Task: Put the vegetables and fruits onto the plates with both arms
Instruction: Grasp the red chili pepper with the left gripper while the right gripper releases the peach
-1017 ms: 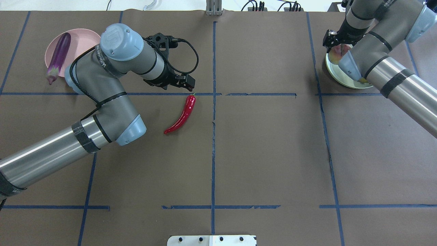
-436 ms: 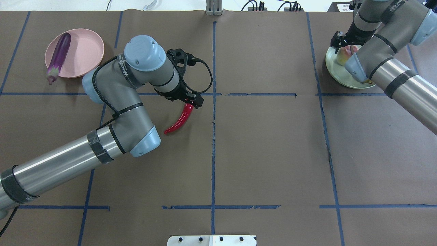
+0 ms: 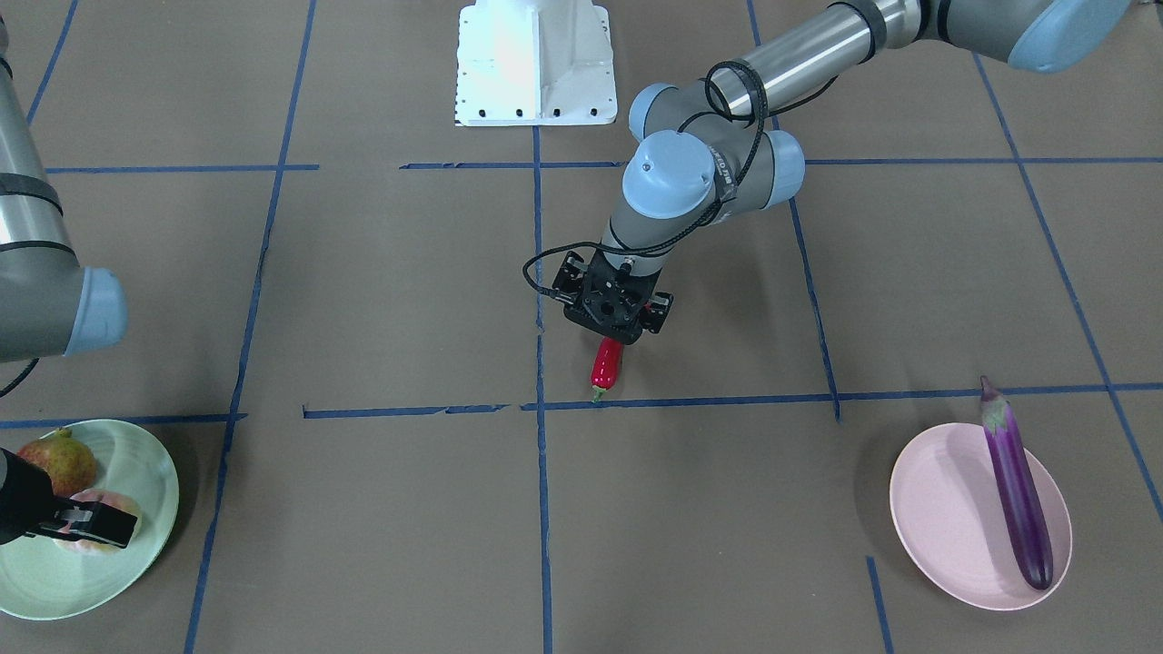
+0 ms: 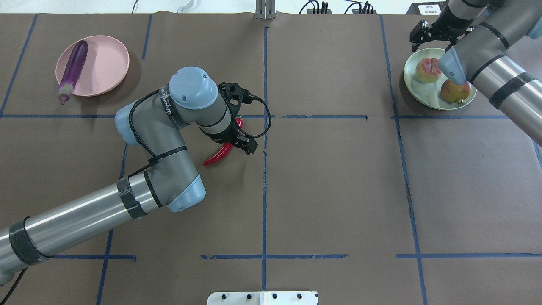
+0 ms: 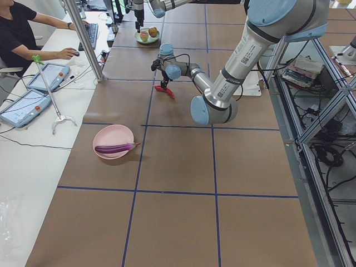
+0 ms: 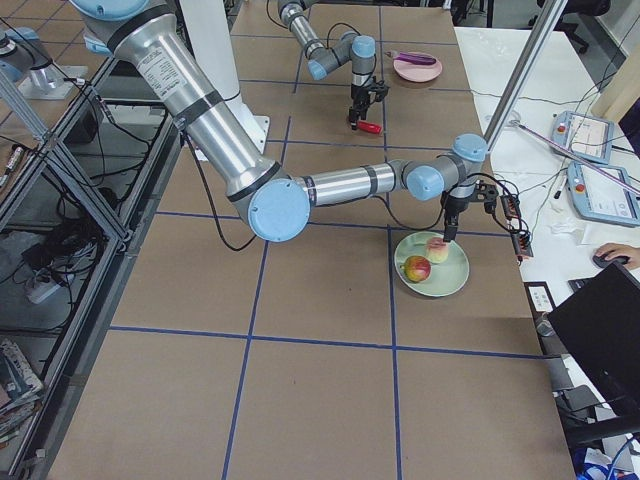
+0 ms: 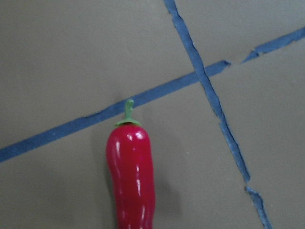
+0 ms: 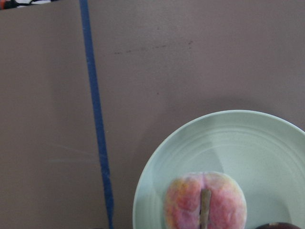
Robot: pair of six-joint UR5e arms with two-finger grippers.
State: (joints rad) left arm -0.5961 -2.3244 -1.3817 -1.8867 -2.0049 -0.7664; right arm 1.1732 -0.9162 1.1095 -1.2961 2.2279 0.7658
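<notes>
The red chili pepper (image 4: 216, 156) lies on the brown table near the centre tape cross, and its stem end shows in the left wrist view (image 7: 131, 176). My left gripper (image 4: 237, 142) hangs open right over its upper half, with the chili (image 3: 605, 365) poking out below it. The purple eggplant (image 4: 74, 67) lies across the rim of the pink plate (image 4: 108, 63). The peach (image 4: 425, 70) and pomegranate (image 4: 455, 90) sit on the green plate (image 4: 417, 91). My right gripper (image 4: 423, 36) is open and empty above the plate's far edge. The peach (image 8: 205, 200) shows below it.
Blue tape lines divide the brown table cover. The white base block (image 4: 262, 298) stands at the robot's edge. My right forearm (image 4: 504, 84) crosses over the green plate's near right side. An operator's desk with tablets (image 5: 33, 92) runs along the far side.
My left arm has swung toward the robot's side, bringing its gripper from beyond the chili's stem to over the chili. My right gripper has drawn back from the peach, which now shows more fully.
</notes>
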